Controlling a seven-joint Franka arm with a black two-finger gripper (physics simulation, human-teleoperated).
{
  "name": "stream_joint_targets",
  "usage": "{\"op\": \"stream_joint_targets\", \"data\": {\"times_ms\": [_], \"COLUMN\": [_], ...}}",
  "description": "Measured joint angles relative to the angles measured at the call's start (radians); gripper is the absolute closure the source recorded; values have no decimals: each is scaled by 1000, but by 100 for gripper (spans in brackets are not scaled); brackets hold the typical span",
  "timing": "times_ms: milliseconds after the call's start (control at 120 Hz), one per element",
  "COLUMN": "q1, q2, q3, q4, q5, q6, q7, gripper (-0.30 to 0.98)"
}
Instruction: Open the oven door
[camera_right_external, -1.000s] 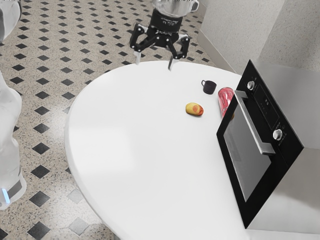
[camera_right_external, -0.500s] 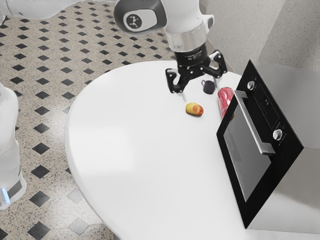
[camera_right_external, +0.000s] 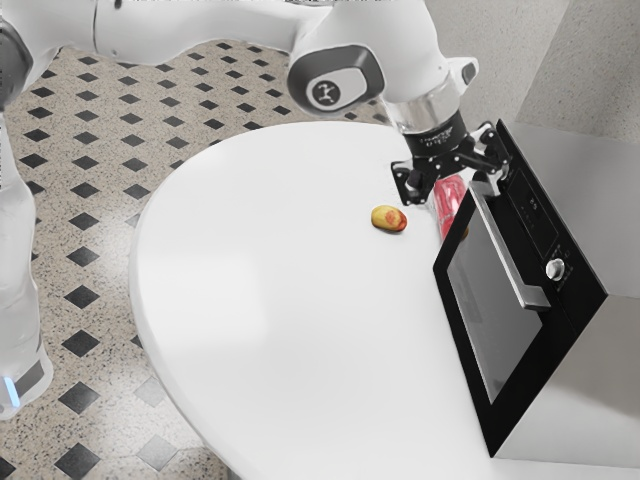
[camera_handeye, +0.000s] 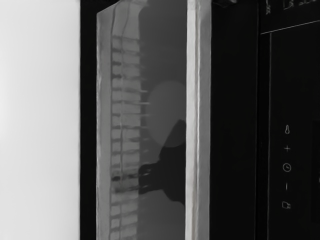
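My gripper (camera_right_external: 462, 197) is released, the handle (camera_handeye: 198, 120) ahead of it; I must centre carefully over this handle before I clench and pull.

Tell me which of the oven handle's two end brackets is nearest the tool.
The bracket at the handle's upper end in the exterior view: the tool is close by it, while the other bracket sits near the visible knob.

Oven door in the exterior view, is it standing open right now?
No, the oven door lies flat against the oven, with no gap showing along its edges.
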Motion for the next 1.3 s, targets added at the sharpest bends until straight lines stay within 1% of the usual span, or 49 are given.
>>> {"op": "stream_joint_targets", "data": {"times_ms": [333,950,975,1042,1125,1300], "q1": [6,50,52,58,65,75], "q2": [54,106,107,105,102,102], "q3": [1,8,8,8,8,8], "q4": [7,10,10,10,7,0], "q5": [24,28,22,-24,-62,-92], "q6": [106,183,185,190,192,194], "q7": [145,342,347,341,320,285], "gripper": [3,3,3,3,3,4]}}
